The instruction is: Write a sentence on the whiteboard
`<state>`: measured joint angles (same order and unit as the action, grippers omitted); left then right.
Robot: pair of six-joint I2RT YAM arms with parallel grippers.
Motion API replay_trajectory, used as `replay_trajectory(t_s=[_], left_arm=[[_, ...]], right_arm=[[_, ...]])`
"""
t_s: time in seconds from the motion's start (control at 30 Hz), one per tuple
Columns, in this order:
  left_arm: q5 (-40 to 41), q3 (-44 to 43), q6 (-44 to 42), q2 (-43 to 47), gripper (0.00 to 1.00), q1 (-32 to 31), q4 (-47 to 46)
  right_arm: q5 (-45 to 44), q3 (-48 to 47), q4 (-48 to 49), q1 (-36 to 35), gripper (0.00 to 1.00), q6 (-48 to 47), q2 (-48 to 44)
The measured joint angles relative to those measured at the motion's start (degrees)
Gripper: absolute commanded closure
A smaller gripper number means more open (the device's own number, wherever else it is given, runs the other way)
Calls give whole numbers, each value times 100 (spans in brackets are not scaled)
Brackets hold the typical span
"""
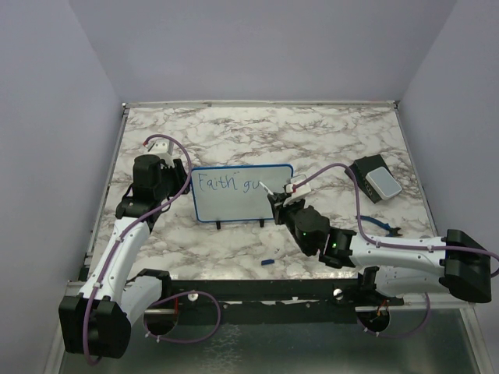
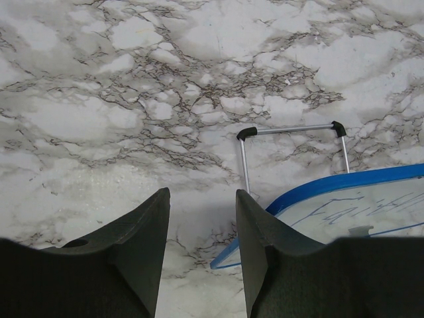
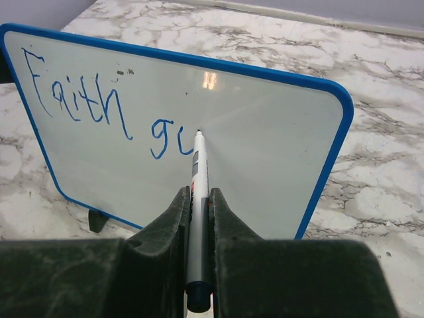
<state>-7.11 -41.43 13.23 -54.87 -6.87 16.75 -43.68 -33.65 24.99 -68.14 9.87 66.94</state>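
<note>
The whiteboard (image 1: 242,204) stands upright on two black feet at mid-table; it also shows in the right wrist view (image 3: 265,152) and at the lower right of the left wrist view (image 2: 358,209). The sentence (image 1: 226,185) reads "Faith gu" in blue ink (image 3: 79,99). My right gripper (image 1: 279,204) (image 3: 197,193) is shut on a white marker (image 3: 197,179), whose tip touches the board just right of the "u". My left gripper (image 1: 179,178) (image 2: 202,195) is open at the board's left edge; the blue corner of the frame lies partly behind its right finger in the left wrist view.
A dark block with a pale grey pad (image 1: 376,180) lies at the right. A small blue cap (image 1: 267,262) lies near the front edge. A thin wire stand (image 2: 291,131) sits behind the board. Purple walls enclose the table.
</note>
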Motion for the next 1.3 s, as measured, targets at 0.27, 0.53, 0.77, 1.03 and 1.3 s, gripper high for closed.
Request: replay_trajectory(t_s=[0.27,0.53,0.77,1.03,1.3], left_arm=[[-2,0,0,0,54,0,2],[-2,0,0,0,54,0,0],[-2,0,0,0,54,0,0],[-2,0,0,0,54,0,0],[-7,0,0,0,54,0,2]], right_arm=[[-20,0,83,0,99,-74,20],[-24,0,-2,0,99,168,24],[-20,0,-149,0,99,367,28],[-17,0,-284,0,99,557,35],[-17,2,-468,0,99,667,35]])
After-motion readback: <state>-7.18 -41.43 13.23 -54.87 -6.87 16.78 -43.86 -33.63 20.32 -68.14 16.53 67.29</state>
